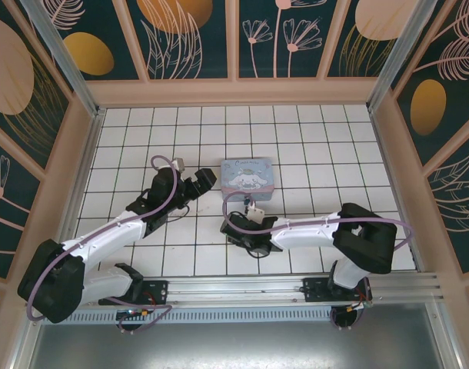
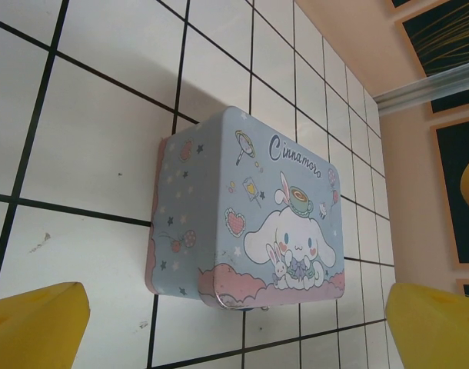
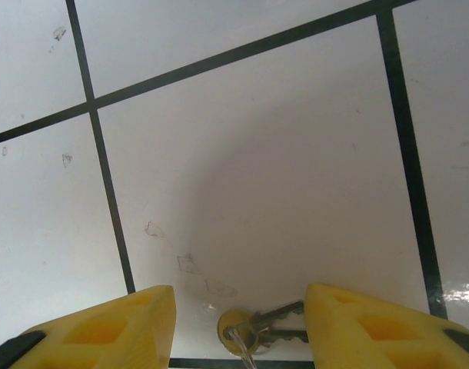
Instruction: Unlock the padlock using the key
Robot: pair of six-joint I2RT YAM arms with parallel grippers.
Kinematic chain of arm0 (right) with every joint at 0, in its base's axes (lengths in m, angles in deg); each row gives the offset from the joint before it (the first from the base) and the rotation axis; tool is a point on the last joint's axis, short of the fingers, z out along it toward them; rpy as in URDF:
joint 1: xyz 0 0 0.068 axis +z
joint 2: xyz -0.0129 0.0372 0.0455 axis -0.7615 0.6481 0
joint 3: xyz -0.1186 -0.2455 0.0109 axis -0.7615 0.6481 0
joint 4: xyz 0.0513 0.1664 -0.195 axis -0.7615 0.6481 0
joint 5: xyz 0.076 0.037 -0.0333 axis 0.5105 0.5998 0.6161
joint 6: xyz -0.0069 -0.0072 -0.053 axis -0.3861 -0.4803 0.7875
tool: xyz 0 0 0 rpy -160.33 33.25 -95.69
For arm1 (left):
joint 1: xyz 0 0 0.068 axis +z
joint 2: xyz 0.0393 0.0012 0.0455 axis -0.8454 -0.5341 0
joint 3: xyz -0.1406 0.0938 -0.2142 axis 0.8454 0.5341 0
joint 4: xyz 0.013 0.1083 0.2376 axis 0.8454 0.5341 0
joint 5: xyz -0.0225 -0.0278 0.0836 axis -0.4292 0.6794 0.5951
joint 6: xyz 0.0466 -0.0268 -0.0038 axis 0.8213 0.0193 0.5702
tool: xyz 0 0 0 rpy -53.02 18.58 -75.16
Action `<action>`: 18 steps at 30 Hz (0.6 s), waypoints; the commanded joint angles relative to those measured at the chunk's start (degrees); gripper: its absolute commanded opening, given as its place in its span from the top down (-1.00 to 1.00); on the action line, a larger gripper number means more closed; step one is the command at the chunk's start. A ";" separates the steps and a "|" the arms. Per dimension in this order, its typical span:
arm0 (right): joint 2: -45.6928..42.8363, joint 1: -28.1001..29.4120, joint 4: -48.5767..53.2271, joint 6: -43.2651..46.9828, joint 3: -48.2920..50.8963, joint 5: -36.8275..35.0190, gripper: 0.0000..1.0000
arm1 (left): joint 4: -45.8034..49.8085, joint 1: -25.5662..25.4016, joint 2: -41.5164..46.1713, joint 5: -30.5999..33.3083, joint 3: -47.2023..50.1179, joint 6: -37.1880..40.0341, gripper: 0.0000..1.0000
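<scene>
You have bare tiled floor far and right; the tin box blocks the middle, with the left gripper just left of it.

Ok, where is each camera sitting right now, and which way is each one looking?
Top external: fixed above and behind the bases, looking down on the tiled table; both arms show, with the left gripper and right gripper.
Left wrist: on the left arm, angled down at the cartoon tin; the open left gripper's yellow fingers sit in the bottom corners.
Right wrist: close above a tile, looking down; the open right gripper straddles what looks like the key.
Shared: the tin shows in the top and left wrist views.
</scene>
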 commanded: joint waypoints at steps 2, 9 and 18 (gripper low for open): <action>2.99 -2.92 -3.99 3.09 -2.23 2.23 0.03 | 0.79 0.21 1.35 0.97 -0.66 0.15 -0.98; 5.22 -5.64 -7.24 8.65 -8.05 3.86 0.05 | 0.52 0.22 1.19 0.99 -0.38 -0.65 -0.98; 2.78 -1.49 4.89 4.81 -8.75 -1.80 0.07 | 1.17 0.30 1.61 2.30 -0.99 -0.86 -0.98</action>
